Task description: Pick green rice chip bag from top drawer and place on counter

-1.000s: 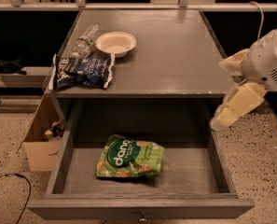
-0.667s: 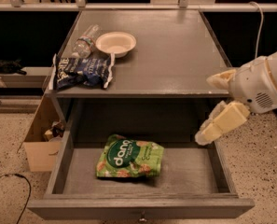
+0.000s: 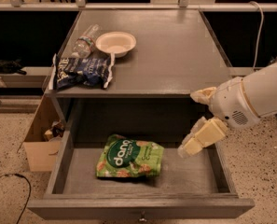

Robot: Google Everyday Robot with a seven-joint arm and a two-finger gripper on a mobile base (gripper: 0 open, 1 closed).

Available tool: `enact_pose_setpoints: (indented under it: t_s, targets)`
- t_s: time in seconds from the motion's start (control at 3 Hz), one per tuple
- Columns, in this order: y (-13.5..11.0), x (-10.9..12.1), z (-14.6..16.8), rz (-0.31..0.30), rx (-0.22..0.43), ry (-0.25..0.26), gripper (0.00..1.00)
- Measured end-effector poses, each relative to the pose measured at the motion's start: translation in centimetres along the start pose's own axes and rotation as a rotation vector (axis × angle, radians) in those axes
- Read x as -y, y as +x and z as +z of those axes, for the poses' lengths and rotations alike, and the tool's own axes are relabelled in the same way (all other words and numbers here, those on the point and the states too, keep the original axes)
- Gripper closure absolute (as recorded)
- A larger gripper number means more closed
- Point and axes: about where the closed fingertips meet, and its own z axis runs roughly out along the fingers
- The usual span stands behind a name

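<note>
The green rice chip bag (image 3: 129, 157) lies flat on the bottom of the open top drawer (image 3: 63, 162), left of its middle, with the "dang" oval facing up. My gripper (image 3: 192, 122) hangs over the drawer's right part, to the right of the bag and above it, not touching it. Its two cream fingers (image 3: 204, 135) stand apart, one upper and one lower, with nothing between them. The white arm comes in from the right edge. The grey counter (image 3: 175, 50) lies above and behind the drawer.
On the counter's left part lie a dark blue and white snack bag (image 3: 82, 72), a clear plastic bottle (image 3: 84, 41) and a white bowl (image 3: 115, 43). A cardboard box (image 3: 41, 141) stands on the floor left of the drawer.
My gripper has moved left and down, from beside the counter's right edge to over the drawer's right part. The bag has not moved.
</note>
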Motion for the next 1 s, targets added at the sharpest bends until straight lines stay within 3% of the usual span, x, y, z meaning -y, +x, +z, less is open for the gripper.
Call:
enact_pose_setpoints:
  t_s: [0.33, 1.0]
  targets:
    - [0.1, 0.0, 0.8, 0.005, 0.022, -0.014, 0.0]
    - [1.7, -1.6, 7.7, 0.021, 0.058, -0.114, 0.0]
